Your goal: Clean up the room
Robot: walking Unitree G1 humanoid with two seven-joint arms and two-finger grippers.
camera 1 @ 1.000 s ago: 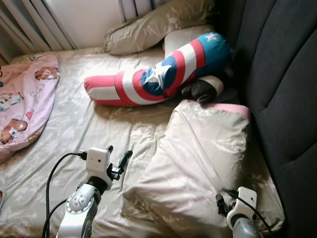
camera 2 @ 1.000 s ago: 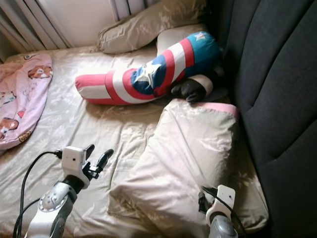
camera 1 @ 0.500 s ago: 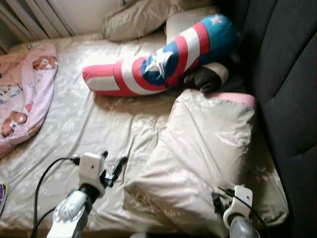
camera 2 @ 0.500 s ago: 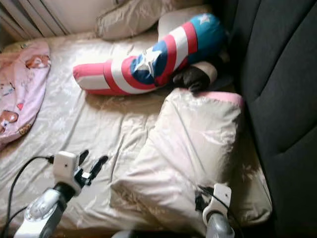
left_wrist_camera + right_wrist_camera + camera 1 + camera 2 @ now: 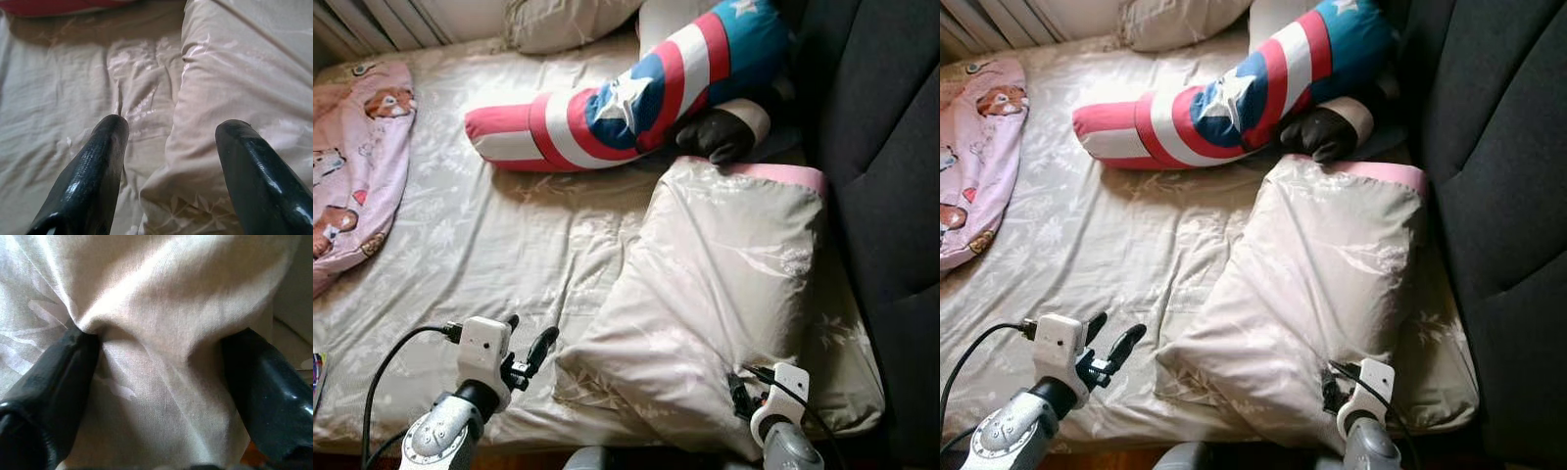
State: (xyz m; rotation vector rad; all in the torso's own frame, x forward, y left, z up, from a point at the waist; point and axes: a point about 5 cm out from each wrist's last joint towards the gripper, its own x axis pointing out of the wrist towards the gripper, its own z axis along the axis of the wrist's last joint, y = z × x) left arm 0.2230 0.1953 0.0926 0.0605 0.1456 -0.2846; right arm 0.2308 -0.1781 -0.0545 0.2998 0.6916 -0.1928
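down at the near edge of the bed, the right gripper has its two black fingers spread and pressed into the beige pillow, with a fold of the cover bunched between them; the fabric sits inside the fingers but they are not closed on it. seen from the head, this gripper is tucked against the pillow's near corner. the left gripper hovers with its fingers apart over the rumpled bed sheet, pointing toward the pillow's left edge, one finger over the sheet and the other over the pillow; it holds nothing. the pillow lies slanted across the right half of the bed, its far end trimmed in pink, close to the dark upholstered headboard. beyond its far end lies a long red, white and blue bolster with a white star, a dark plush thing touching its underside. a second beige pillow sits at the far edge, and a pink cartoon blanket lies on the left.
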